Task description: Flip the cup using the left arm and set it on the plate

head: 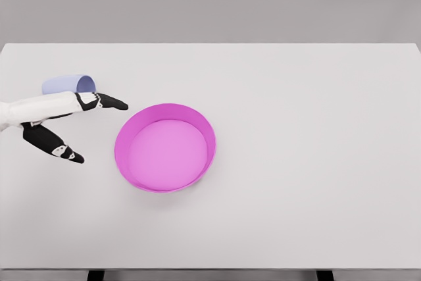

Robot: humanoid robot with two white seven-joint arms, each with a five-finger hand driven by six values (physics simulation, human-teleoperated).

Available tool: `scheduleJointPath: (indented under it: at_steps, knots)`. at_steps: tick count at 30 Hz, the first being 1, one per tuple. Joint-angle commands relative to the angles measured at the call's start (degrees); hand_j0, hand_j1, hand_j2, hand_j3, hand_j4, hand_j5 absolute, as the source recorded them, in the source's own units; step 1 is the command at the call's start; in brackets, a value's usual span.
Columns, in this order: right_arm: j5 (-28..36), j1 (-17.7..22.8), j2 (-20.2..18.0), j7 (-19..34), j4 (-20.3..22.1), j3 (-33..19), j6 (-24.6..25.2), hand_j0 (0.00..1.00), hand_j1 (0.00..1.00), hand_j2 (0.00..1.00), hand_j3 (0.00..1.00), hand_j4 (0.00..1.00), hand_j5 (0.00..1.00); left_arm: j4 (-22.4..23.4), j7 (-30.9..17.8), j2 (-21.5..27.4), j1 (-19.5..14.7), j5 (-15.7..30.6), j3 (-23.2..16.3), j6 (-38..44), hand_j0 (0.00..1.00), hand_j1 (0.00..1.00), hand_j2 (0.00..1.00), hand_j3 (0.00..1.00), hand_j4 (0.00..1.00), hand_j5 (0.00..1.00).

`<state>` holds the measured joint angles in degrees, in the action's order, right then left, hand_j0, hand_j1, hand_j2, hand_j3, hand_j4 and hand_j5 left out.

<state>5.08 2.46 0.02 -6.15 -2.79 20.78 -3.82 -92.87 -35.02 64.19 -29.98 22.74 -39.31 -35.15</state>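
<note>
I see the cup (68,84) lying on its side well left of the plate (209,137), mouth facing the plate, long axis across the table (316,162). My left hand (62,120), fingers spread and holding nothing, hovers just in front of the cup.

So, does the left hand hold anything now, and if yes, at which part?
Nothing is held. The left hand is open, its fingers spread, just in front of the cup, which lies on its side on the table.

Cup (69,84) lies left of plate (165,147); both on table (316,129).
</note>
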Motion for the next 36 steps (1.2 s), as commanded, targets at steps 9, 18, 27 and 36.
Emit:
scheduleJointPath:
  at_steps: [9,18,27,36]
  knots:
    - [0.0,0.2,0.0,0.0,-0.1,-0.4,0.0,1.0,1.0,1.0,1.0,1.0,1.0,16.1,0.0,-6.6,-7.7,-7.5,0.2,0.1,1.0,1.0,1.0,1.0,1.0,1.0]
    - [0.0,0.2,0.0,0.0,-0.1,-0.4,0.0,1.0,1.0,1.0,1.0,1.0,1.0,30.8,0.0,-12.8,-12.0,-16.1,-0.2,0.1,1.0,1.0,1.0,1.0,1.0,1.0]
    - [0.0,0.2,0.0,0.0,-0.1,-0.4,0.0,1.0,1.0,1.0,1.0,1.0,1.0,33.9,0.0,-15.9,-13.5,-19.0,-1.0,0.1,1.0,1.0,1.0,1.0,1.0,1.0]
    - [0.0,0.2,0.0,0.0,-0.1,-0.4,0.0,1.0,1.0,1.0,1.0,1.0,1.0,41.1,0.0,-19.2,-16.1,-26.7,-1.1,0.1,1.0,1.0,1.0,1.0,1.0,1.0]
